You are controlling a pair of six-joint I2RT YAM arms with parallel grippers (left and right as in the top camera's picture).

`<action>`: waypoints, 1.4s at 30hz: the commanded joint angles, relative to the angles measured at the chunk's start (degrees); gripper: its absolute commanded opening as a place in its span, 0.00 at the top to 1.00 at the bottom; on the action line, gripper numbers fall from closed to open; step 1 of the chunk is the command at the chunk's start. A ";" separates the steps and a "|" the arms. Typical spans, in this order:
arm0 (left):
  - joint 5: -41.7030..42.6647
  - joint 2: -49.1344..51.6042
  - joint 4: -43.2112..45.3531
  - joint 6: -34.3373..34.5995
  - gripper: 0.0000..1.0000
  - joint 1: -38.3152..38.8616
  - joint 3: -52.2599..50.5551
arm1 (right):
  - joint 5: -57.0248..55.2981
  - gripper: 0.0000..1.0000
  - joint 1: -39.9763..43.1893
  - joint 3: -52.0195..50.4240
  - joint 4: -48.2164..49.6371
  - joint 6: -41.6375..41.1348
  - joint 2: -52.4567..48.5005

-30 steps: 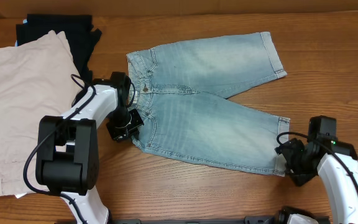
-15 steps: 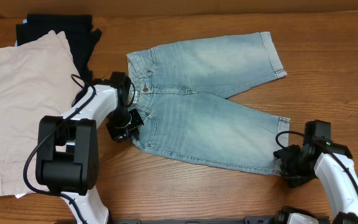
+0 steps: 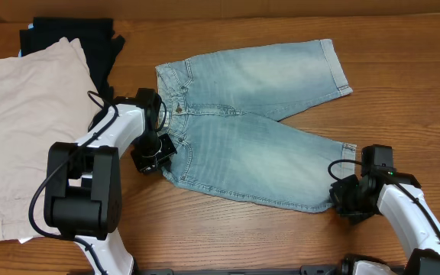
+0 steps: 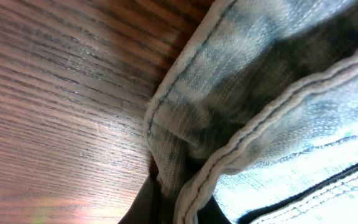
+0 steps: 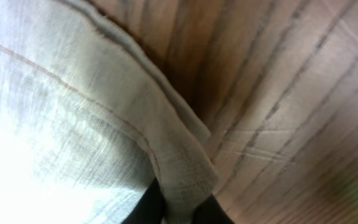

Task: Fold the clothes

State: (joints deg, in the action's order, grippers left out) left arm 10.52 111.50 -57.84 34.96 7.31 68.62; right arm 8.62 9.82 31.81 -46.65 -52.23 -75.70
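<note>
The clothes, light-blue denim shorts [image 3: 250, 130], lie spread on the wooden table with both legs pointing right. My left gripper [image 3: 161, 155] is shut on the waistband corner [image 4: 185, 162] at the shorts' near left edge. My right gripper [image 3: 341, 198] is shut on the hem corner [image 5: 188, 180] of the near leg; cloth fills the gap between its dark fingers [image 5: 145, 208]. The far leg's hem [image 3: 336, 65] lies flat at the upper right.
Beige shorts [image 3: 29, 114] lie at the left, overlapping a black garment [image 3: 75, 34] at the back left. Bare wood [image 3: 403, 99] stretches to the right of the denim and along the front edge.
My right gripper slid left onto the near leg's hem corner and closed on it. The left gripper and the shorts stayed put.
</note>
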 commanded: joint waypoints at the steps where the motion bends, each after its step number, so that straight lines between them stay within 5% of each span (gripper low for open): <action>1: -3.50 0.83 0.63 -2.32 0.96 -0.85 0.98 | -0.66 0.93 0.50 -0.39 1.40 0.70 -0.83; 13: -3.74 0.83 -15.43 -12.37 0.96 -4.63 22.75 | -0.61 0.95 6.38 20.13 -8.50 15.80 -0.81; 21: -9.57 0.83 -28.24 -13.14 0.96 -4.61 39.41 | -0.61 0.96 6.38 36.04 -20.70 22.58 -0.66; 29: -12.50 0.76 -38.80 -13.14 0.96 -4.61 46.90 | -0.61 0.96 6.38 39.21 -28.33 25.77 3.87; 42: -13.73 -0.55 -38.99 -13.73 0.96 -3.17 46.82 | -0.90 0.96 6.32 39.17 -29.77 27.19 12.74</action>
State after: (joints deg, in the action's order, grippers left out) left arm 6.17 112.09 -97.10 21.80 5.17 113.73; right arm 14.59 14.70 69.10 -78.56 -26.04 -63.16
